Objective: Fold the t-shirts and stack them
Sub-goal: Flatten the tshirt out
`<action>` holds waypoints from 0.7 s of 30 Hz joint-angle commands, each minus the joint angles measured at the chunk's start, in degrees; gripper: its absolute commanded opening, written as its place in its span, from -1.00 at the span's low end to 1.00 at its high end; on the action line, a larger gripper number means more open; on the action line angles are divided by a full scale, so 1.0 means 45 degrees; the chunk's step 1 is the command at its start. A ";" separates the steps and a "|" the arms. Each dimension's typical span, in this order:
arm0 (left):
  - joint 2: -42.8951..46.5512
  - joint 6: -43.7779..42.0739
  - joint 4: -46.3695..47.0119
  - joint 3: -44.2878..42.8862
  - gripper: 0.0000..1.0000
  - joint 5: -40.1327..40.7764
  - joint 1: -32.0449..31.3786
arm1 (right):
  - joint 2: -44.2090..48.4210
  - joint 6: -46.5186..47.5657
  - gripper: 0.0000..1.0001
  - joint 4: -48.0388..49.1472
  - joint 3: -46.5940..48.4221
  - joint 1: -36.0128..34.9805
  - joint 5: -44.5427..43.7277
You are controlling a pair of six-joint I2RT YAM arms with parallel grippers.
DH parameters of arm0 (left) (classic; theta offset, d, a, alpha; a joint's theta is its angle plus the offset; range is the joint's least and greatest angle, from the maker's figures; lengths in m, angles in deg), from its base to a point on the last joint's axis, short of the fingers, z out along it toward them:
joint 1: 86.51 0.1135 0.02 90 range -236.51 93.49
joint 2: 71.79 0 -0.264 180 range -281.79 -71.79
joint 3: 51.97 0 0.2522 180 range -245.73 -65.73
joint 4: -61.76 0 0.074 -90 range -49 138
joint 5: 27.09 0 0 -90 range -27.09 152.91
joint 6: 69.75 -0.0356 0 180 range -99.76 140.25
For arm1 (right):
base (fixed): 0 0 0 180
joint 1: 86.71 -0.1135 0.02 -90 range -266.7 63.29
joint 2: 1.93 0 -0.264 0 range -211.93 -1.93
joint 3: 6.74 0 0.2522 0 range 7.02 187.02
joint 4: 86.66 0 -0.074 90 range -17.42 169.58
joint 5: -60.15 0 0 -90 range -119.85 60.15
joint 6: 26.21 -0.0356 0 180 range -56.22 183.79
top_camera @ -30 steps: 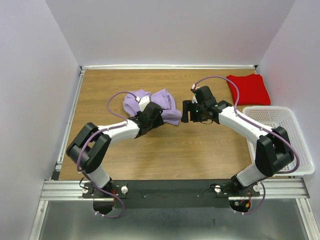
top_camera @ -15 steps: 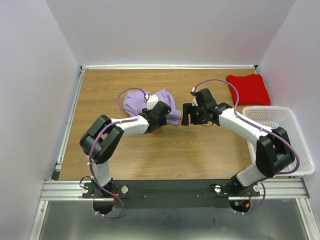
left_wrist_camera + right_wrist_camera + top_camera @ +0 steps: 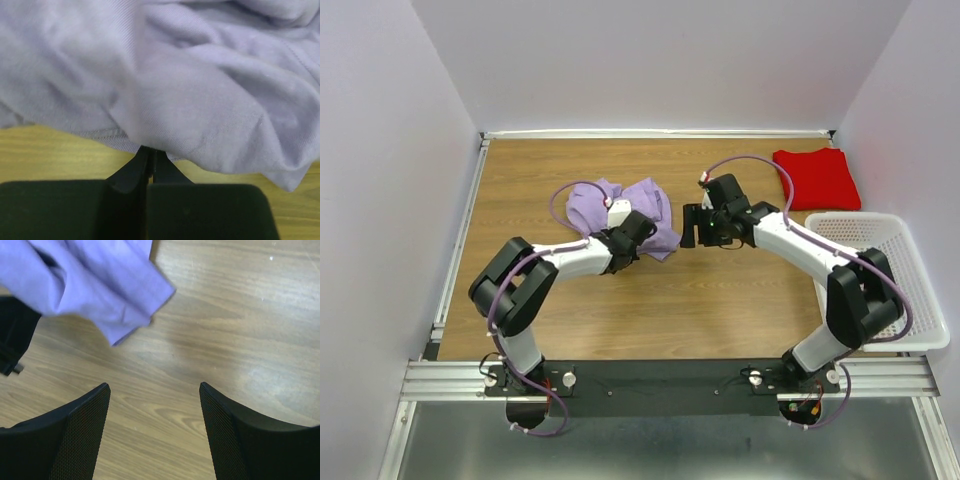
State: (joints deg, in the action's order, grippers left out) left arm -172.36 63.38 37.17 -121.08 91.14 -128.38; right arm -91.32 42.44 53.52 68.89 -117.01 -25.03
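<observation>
Crumpled lavender t-shirt point(image 3: 588, 205) in the middle of the wooden table point(image 3: 720, 300), left gripper point(image 3: 148, 157) closed tight on its near hem, right gripper point(image 3: 154, 387) wide open and holding nothing, over bare wood just beside the shirt's corner, folded red t-shirt point(image 3: 817, 178) at the far right, near the white basket point(image 3: 880, 235)

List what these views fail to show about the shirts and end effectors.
Left wrist view: the tips of the left end effector vanish under the hem of the lavender t-shirt, so whether cloth is pinched is hidden.
Right wrist view: that shirt is cut off by the top edge, above the open right end effector.
Top view: the red t-shirt is too small to count its folds.
</observation>
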 commanded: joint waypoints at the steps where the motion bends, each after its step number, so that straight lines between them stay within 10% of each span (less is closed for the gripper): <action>1: 0.1000 0.0180 -0.1322 0.0795 -1.00 0.0602 0.0104 | -0.0682 0.0094 0.57 0.0479 0.0860 -0.0043 -0.0192; 21: 0.5963 -0.1167 -0.2242 0.2652 -1.00 -0.0980 0.3423 | -0.6659 -0.1214 0.29 0.1925 0.4708 -0.0023 0.0452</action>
State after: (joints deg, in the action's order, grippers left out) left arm -147.86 60.58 27.75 -109.10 88.06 -114.87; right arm -118.09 38.66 60.62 87.47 -117.01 -24.09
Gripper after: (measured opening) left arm 0.020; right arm 0.656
